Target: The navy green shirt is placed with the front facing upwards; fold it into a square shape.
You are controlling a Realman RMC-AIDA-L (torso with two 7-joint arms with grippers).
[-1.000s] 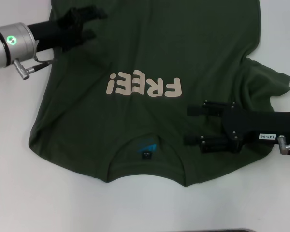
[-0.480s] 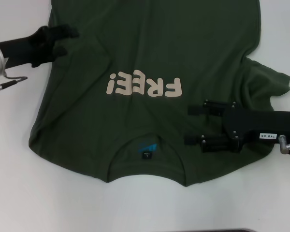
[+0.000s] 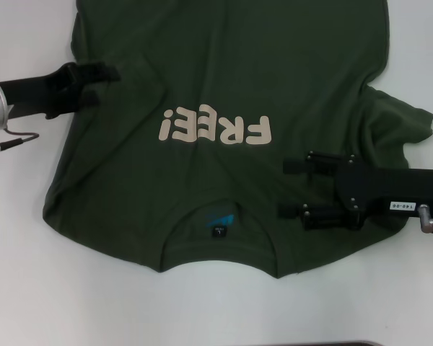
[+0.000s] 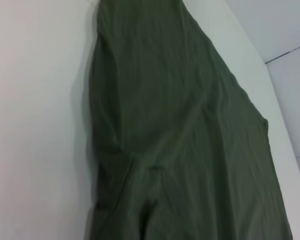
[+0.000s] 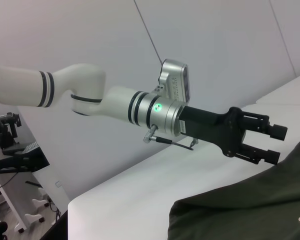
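Since the earlier frames the left tool [image 3: 101, 76] has drawn back from over the cloth toward the shirt's left edge and dropped slightly nearer the robot, while the right tool [image 3: 292, 189] has shifted only marginally. The large dark olive-green short-sleeved cotton T-shirt [image 3: 224, 86] lies flat, front up, on the white surface [image 3: 29, 288], its cream block lettering [image 3: 215, 128] reading inverted from the head camera and its round neck opening with small blue label [image 3: 221, 218] nearest the robot. The left tool now sits at the garment's left side hem, its two black fingers apart and empty, as the right wrist view confirms [image 5: 270, 144]. The right tool hovers over the shoulder region beside the neck, fingers spread and gripping nothing. The left sleeve is already folded in; the repositioning suggests preparation to seize the side edge for a first lengthwise fold.
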